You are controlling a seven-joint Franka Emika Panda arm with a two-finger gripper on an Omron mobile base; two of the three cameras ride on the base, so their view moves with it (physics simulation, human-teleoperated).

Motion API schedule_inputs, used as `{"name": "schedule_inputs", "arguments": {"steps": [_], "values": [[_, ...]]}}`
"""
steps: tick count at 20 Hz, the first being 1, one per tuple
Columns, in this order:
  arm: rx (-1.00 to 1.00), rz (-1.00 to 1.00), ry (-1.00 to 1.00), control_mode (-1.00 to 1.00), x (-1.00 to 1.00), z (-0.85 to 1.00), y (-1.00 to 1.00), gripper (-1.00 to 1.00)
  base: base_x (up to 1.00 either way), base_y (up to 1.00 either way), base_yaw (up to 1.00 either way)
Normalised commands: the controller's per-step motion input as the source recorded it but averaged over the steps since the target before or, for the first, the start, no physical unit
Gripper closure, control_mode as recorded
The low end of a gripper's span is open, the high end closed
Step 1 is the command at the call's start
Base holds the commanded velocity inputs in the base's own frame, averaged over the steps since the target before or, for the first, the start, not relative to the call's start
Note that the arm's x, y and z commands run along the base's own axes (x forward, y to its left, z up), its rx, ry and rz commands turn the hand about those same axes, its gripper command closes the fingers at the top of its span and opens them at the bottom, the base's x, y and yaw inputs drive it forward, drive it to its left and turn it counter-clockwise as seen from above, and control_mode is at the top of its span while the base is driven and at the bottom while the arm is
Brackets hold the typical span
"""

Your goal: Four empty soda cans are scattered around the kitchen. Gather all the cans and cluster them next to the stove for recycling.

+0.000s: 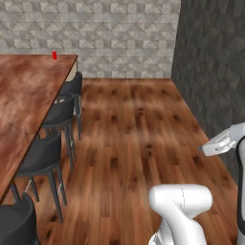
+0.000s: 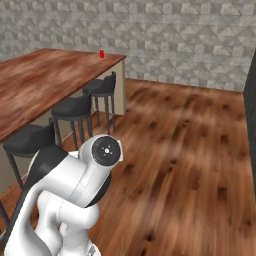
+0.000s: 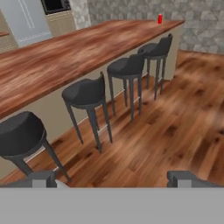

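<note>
Small red cylindrical soda can [image 1: 54, 55] [image 2: 102, 53] [image 3: 160, 19] is seen upright, long axis vertical, at the far corner of the long brown wooden bench [image 3: 65, 57], at 1 o'clock in hand view. Pincer [image 3: 116, 178] is spread wide, nothing gripped. Dark round stools [image 3: 127, 68] are lined beside the bench.

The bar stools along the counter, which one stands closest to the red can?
The stool at the counter's far end, last in the row; the red can stands on the countertop corner just above it.

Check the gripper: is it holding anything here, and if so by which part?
Nothing is held. The gripper is open and bare between its fingertips; the red soda can stands far off on the wooden counter.
</note>
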Motion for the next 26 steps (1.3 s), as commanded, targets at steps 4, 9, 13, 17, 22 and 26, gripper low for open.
{"name": "schedule_inputs", "arguments": {"steps": [4, 9, 13, 17, 22, 26], "values": [[0.0, 0.0, 0.0, 1.0, 0.0, 0.0, 0.0, -1.0, 0.46, -0.54, 0.0], [0.0, 0.0, 0.0, 1.0, 0.0, 0.0, 0.0, -1.0, 0.62, -0.37, -0.05], [0.0, 0.0, 0.0, 1.0, 0.0, 0.0, 0.0, -1.0, 0.71, -0.29, -0.07], [0.0, 0.0, 0.0, 1.0, 0.0, 0.0, 0.0, -1.0, 0.8, -0.26, -0.07], [0.0, 0.0, 0.0, 1.0, 0.0, 0.0, 0.0, -1.0, 0.82, -0.25, -0.06], [0.0, 0.0, 0.0, 1.0, 0.0, 0.0, 0.0, -1.0, 0.82, -0.22, -0.04]]}}
